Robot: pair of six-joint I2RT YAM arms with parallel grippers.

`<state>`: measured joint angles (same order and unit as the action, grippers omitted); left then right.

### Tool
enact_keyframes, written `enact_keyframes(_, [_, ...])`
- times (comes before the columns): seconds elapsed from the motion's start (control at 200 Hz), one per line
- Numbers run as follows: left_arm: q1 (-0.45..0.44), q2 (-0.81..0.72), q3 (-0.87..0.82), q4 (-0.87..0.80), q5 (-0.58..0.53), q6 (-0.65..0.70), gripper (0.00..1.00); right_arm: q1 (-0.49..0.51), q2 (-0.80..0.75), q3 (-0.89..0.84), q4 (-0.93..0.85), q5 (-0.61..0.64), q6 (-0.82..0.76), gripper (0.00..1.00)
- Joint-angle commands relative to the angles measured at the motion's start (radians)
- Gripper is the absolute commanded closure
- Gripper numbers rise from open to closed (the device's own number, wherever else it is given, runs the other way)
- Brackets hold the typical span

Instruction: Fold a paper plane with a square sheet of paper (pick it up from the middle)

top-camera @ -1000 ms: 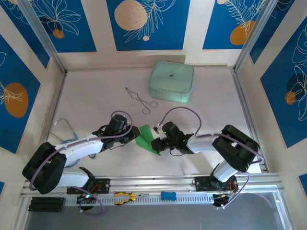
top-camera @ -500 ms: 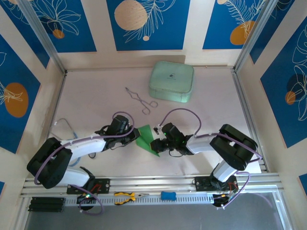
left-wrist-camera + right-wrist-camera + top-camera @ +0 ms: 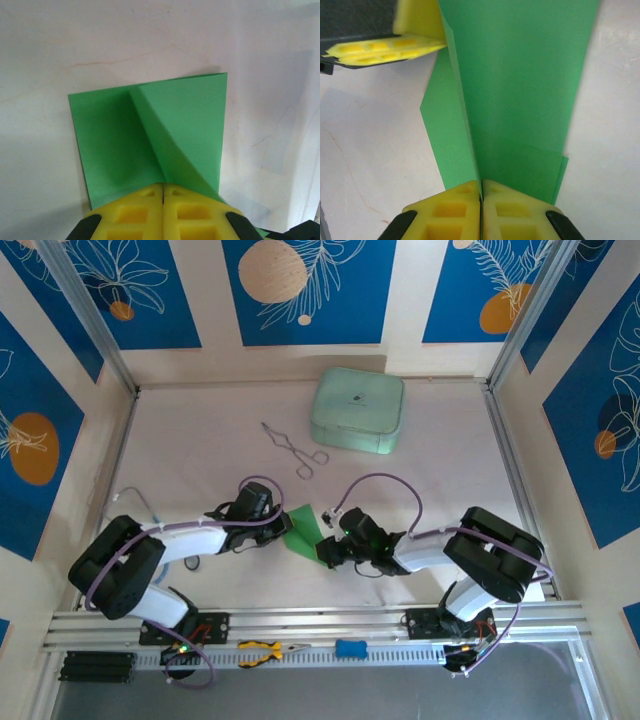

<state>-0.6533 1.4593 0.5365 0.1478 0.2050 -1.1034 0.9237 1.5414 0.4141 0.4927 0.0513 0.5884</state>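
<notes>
The tabletop (image 3: 200, 470) was wide and pale. At its far side the mint-green case (image 3: 358, 410) stood well apart from your work. The square sheet of paper (image 3: 303, 530) lay at the front middle of the tabletop, between the two arms, and it was already partly folded. In the left wrist view one layer rose along a slanted crease.

Your left claw (image 3: 277, 531) was closed on one edge of the sheet, its yellow fingers (image 3: 135, 212) pressed together where the crease ran into their seam. Your right claw (image 3: 324, 548) was closed as well and pinched the opposite end, with the fold line meeting its fingers (image 3: 512, 212).

I judged that you were in the middle of setting a crease. To do it well, you needed both pinches on the same fold line, with the paper only lightly taut between them. You also needed to lay it flat before pressing, because such thin paper would likely buckle or tear if one claw pulled sideways.
</notes>
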Motion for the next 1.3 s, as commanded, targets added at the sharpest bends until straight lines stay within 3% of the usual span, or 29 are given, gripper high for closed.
enact_keyframes(0.0, [-0.006, 0.021, 0.006, 0.019, 0.017, -0.018, 0.93, 0.013, -0.022, -0.028, 0.051, 0.043, 0.004, 0.89])
enact_keyframes(0.33, [-0.006, 0.058, -0.024, 0.048, 0.017, -0.040, 0.97, 0.020, -0.024, -0.051, 0.076, 0.049, 0.031, 0.89])
enact_keyframes(0.575, [-0.008, 0.071, -0.031, 0.056, 0.017, -0.038, 0.98, -0.045, -0.003, -0.021, 0.035, -0.089, 0.078, 0.90])
enact_keyframes(0.735, [-0.007, 0.069, -0.029, 0.055, 0.014, -0.036, 0.98, -0.052, 0.012, -0.013, 0.039, -0.114, 0.089, 0.90])
enact_keyframes(1.055, [-0.006, -0.021, 0.024, -0.052, 0.002, 0.044, 0.93, -0.089, 0.037, 0.009, 0.010, -0.192, 0.120, 0.91])
enact_keyframes(1.295, [-0.026, -0.085, -0.006, -0.072, -0.003, 0.019, 0.93, -0.104, 0.057, 0.034, -0.001, -0.230, 0.144, 0.91])
